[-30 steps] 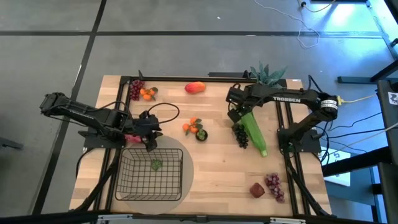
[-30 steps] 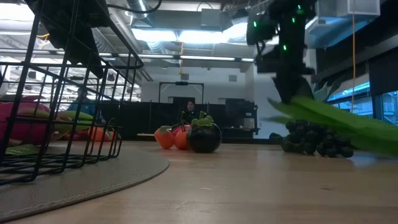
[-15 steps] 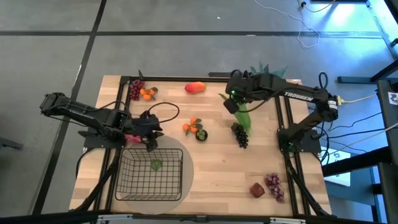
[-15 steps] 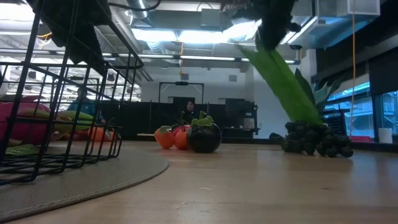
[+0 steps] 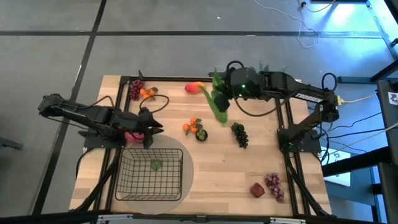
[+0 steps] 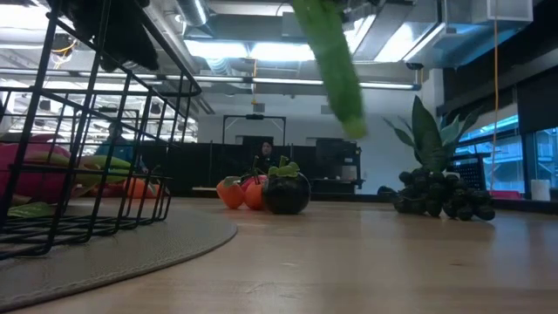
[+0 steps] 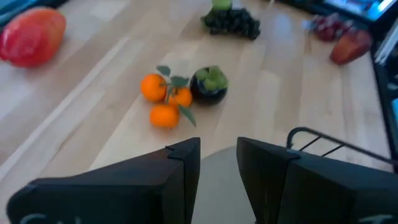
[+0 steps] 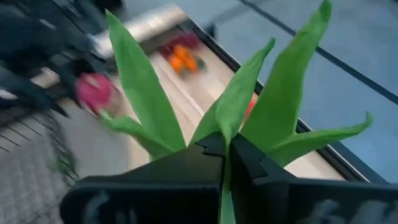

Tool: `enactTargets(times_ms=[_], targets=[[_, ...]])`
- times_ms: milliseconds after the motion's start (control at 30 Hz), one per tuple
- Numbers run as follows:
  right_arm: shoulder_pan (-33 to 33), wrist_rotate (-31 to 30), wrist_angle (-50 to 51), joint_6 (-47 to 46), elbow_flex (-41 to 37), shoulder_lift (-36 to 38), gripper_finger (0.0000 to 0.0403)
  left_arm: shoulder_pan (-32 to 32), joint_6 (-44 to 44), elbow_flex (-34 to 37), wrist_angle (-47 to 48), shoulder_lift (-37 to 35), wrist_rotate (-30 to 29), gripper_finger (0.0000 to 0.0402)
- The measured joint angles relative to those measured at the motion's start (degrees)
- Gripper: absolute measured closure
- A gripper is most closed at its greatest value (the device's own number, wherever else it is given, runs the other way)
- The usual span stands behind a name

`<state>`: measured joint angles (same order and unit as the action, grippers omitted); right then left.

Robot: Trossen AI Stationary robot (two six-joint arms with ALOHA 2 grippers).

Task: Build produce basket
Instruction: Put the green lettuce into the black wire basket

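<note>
One green leafy stalk point(image 5: 219, 99) is in the air, clamped in the closed right gripper point(image 5: 231, 88) above the table's far middle, near the red-orange mango point(image 5: 194, 88). The step in hand looks like carrying it to the black wire basket point(image 5: 152, 175), which sits at the near left on a round grey mat point(image 5: 185, 177) and holds one small green item point(image 5: 156, 165). The next move calls for a long sweep toward that basket, high enough for the hanging stalk to clear the oranges point(image 5: 192, 127) and the basket rim.

The left gripper point(image 5: 147, 129) hovers at the basket's far edge, above the pink dragon fruit point(image 5: 132, 137), so that side is crowded. The basket's right side lies open.
</note>
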<state>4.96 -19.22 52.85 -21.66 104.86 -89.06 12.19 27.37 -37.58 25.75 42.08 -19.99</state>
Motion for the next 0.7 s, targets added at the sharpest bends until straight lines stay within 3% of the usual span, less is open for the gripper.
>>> enactTargets(times_ms=[167,400,700], targets=[[-1.24,4.66,-12.42,2.59,0.02,-0.09,0.0403,0.68,-1.54,-0.07,0.22,-5.99,-0.08,0.0308],[-3.12,6.48,-26.58,4.23,0.09,-2.23,0.0403,1.11,-2.53,-0.07,0.44,-12.62,-0.13,0.0308],[-4.37,21.89,-41.15,2.28,0.07,-8.85,0.0403,1.11,-11.39,-0.07,2.13,-17.15,-0.31,0.0308]])
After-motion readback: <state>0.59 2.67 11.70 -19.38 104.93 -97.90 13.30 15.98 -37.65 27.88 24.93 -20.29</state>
